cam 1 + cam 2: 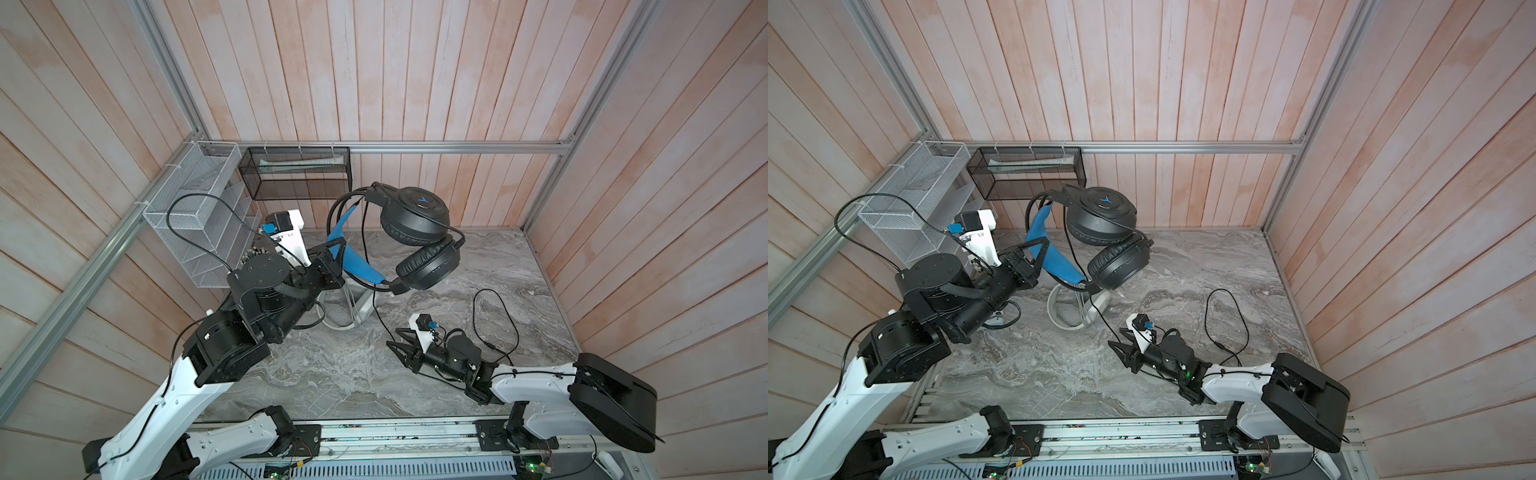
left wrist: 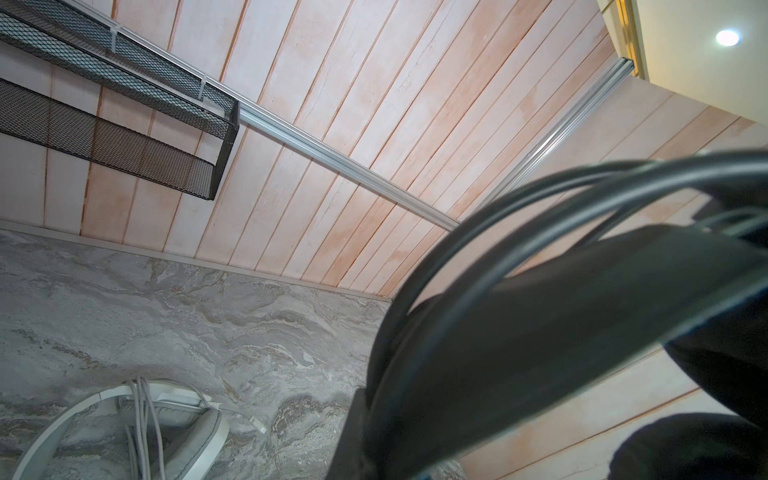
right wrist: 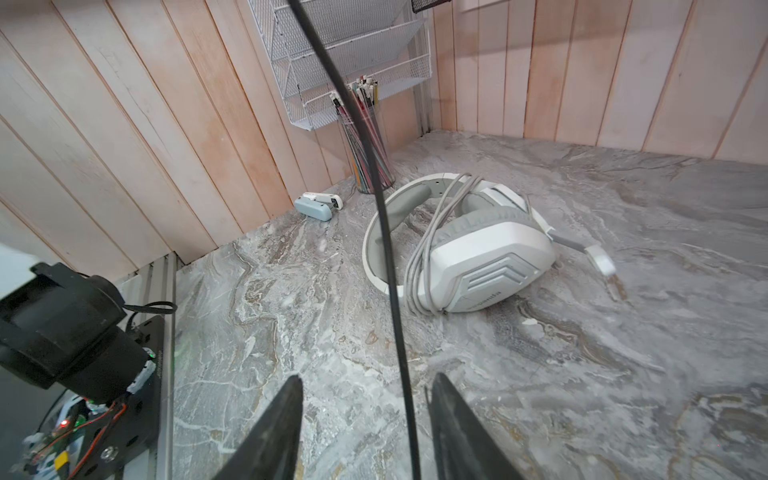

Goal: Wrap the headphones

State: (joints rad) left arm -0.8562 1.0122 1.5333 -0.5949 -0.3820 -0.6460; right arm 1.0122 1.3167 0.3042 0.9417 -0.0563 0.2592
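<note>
The black headphones [image 1: 415, 216] [image 1: 1100, 216] hang in the air above the table. My left gripper [image 1: 337, 249] [image 1: 1040, 249] is shut on their blue-lined headband [image 1: 353, 259]; in the left wrist view that headband [image 2: 540, 332] covers the lower right of the frame and hides the jaws. Their black cable [image 1: 380, 316] [image 3: 390, 270] drops to my right gripper [image 1: 392, 347] [image 3: 368, 380], which is open, and the cable runs between its fingers without being pinched. The cable's tail [image 1: 494, 316] loops on the table. The white headphones [image 3: 490, 257] [image 1: 1059, 316] lie on the table with their cable wound round them.
A white mesh rack [image 1: 195, 216] and a black mesh basket [image 1: 299, 174] hang on the back-left walls. A cup of pencils [image 3: 370, 158] and a small pale-blue stapler-like object [image 3: 316, 205] sit by the left wall. Wooden walls close three sides; a rail [image 1: 395, 432] runs along the front.
</note>
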